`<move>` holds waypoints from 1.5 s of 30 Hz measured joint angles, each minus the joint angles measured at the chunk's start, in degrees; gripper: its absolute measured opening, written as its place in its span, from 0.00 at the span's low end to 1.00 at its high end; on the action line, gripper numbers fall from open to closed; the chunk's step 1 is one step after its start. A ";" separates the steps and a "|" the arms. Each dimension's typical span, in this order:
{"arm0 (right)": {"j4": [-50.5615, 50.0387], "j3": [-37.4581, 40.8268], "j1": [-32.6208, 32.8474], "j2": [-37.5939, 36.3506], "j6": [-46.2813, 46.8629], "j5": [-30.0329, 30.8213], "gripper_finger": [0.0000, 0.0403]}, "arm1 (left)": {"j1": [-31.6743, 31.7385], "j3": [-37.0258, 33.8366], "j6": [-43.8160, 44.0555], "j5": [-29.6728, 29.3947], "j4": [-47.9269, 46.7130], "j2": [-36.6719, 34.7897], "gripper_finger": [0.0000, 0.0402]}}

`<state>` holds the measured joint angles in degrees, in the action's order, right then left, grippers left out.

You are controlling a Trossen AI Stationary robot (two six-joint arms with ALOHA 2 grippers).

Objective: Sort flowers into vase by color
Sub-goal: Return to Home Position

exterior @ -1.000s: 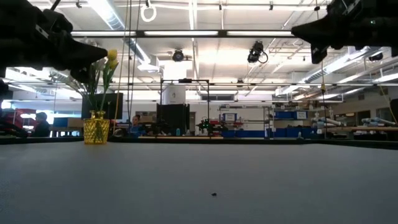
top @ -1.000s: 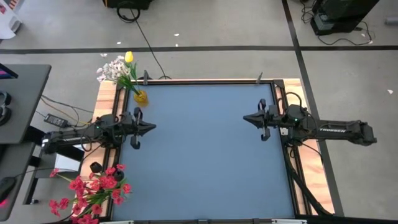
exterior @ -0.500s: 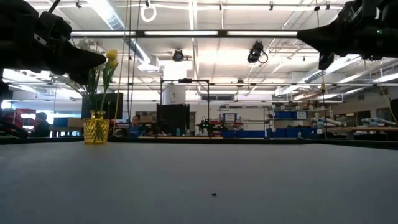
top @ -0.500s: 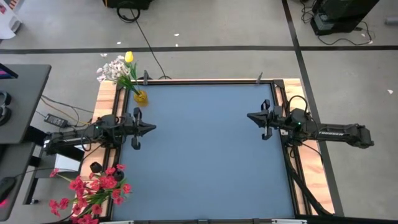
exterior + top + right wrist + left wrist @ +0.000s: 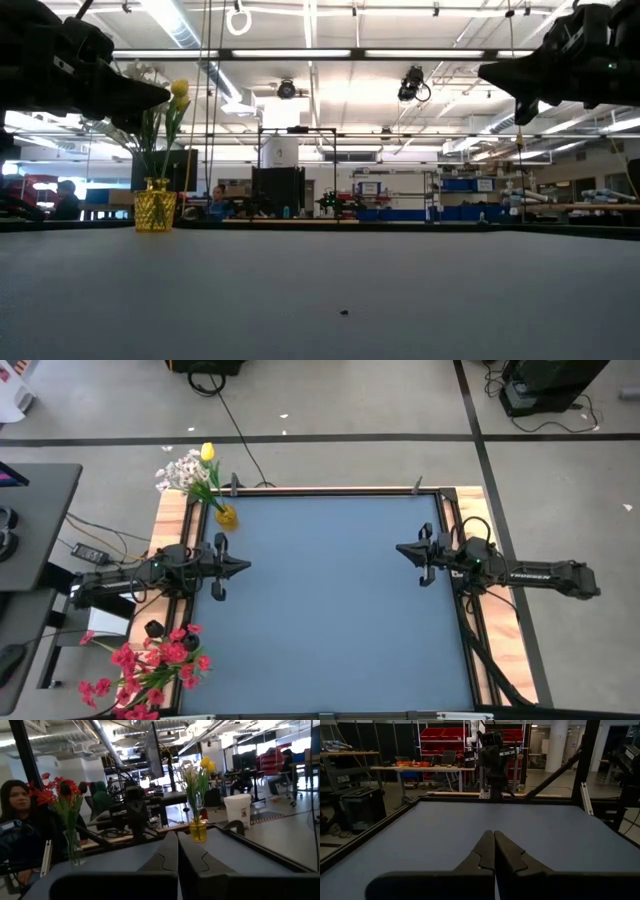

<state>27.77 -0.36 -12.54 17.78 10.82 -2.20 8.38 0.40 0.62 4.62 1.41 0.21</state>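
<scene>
- White flowers (image 5: 178, 470) and 2 yellow tulips (image 5: 207, 452) stood in the yellow vase (image 5: 227, 516) at the far-left corner of the bench (image 5: 330, 620) in the high view. The red flowers (image 5: 150, 665) spread over its near-left corner.
- In the same view the left gripper (image 5: 243, 564) hung by the middle of the left edge and the right gripper (image 5: 401, 550) by the right edge. Their tips pointed at each other, well apart and clear of every flower.
- In the low view the yellow vase (image 5: 155, 205) stood upright at the far-left corner with the tulips (image 5: 179, 90) topping its stems. Both grippers hung high above the bench, the left one (image 5: 165, 95) crossing in front of the stems.
- In the left wrist view the 2 fingers (image 5: 480, 855) were clenched together on nothing, and the right arm (image 5: 492, 760) stood at the opposite edge.
- In the right wrist view the 2 fingers (image 5: 162, 857) were likewise clenched, grasping nothing. Beyond them stood the yellow vase (image 5: 198, 831) at 1 corner and the red flowers (image 5: 60, 790) in a clear vase (image 5: 74, 849) at the other, with a person (image 5: 20, 815) seated past the bench.
</scene>
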 joint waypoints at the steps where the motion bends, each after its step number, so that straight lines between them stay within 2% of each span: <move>1: -0.04 0.00 -0.25 0.02 -0.29 -0.27 0.01 | 0.00 0.00 0.00 0.00 0.00 0.00 0.00; 7: -0.78 0.00 -1.89 0.02 -0.43 -2.38 0.00 | 0.00 0.00 -0.01 0.00 -0.02 0.02 0.00; 20: -0.47 0.00 -2.77 0.02 -2.72 -2.59 0.03 | 0.00 0.00 -2.08 -0.02 -0.11 0.20 0.00; 25: -4.76 0.00 -2.77 0.04 -4.44 -5.87 0.01 | 0.00 -0.02 -4.00 -0.02 -0.19 0.17 0.00; 34: -6.34 0.00 -2.77 0.02 -4.59 -6.39 0.03 | 0.00 -0.02 -6.02 -2.01 -0.55 0.17 0.00; 39: -10.98 0.00 -2.77 0.06 -6.76 -6.63 0.06 | 0.02 -0.02 -6.01 -2.16 -0.57 0.17 0.04; 45: -13.03 0.00 -2.77 0.08 -6.13 -7.24 0.01 | 0.02 -0.02 -5.99 -2.16 -0.52 0.17 0.06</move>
<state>14.74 -0.36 -15.31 17.87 4.69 -9.45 8.40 0.38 -5.37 2.46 0.90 0.38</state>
